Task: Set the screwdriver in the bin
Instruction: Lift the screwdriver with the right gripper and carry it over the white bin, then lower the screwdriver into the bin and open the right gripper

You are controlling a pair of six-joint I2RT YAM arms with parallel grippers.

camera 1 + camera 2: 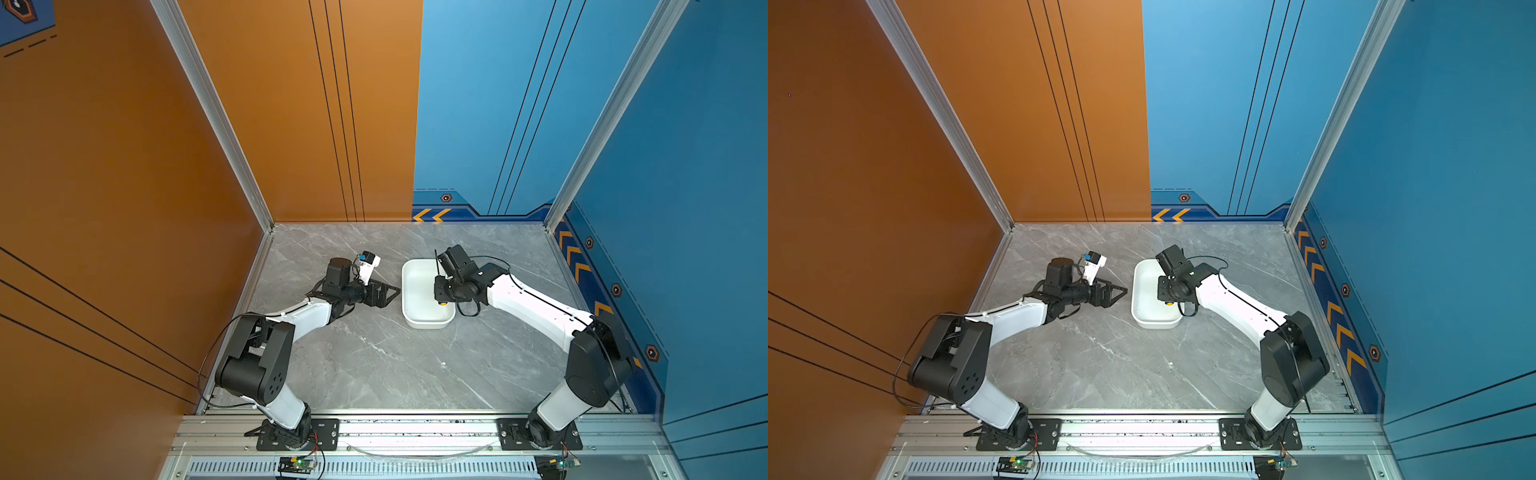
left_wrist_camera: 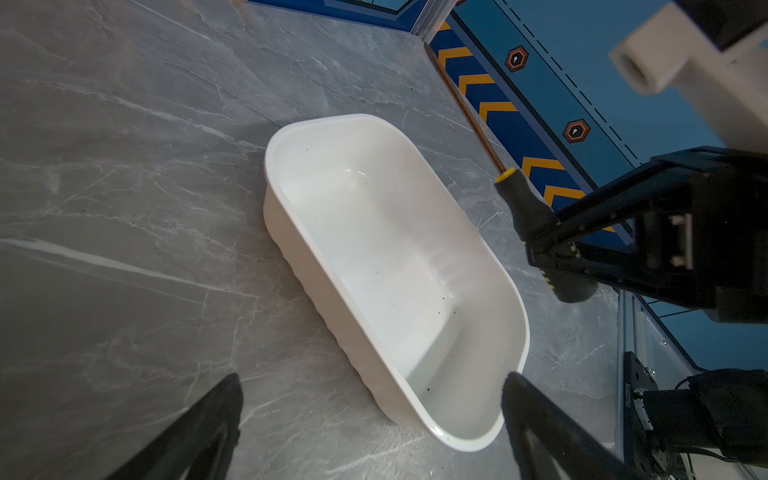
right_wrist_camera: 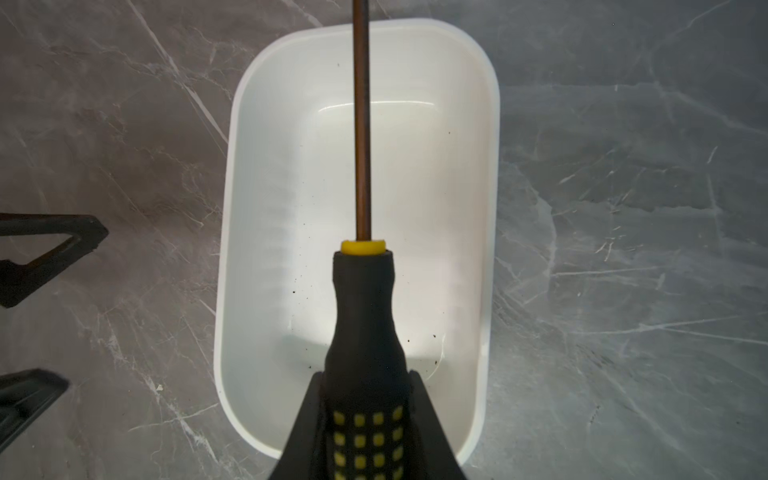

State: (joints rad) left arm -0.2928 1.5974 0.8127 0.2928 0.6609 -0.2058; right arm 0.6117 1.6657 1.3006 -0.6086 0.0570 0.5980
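The right gripper is clamped on the screwdriver by its handle — shaft jutting straight out past the fingertips — and holds it above the bin, lengthwise along it.

White bin on marble table

In the right wrist view both ends of the screwdriver run past the edges; in both top views the right gripper hides its handle.
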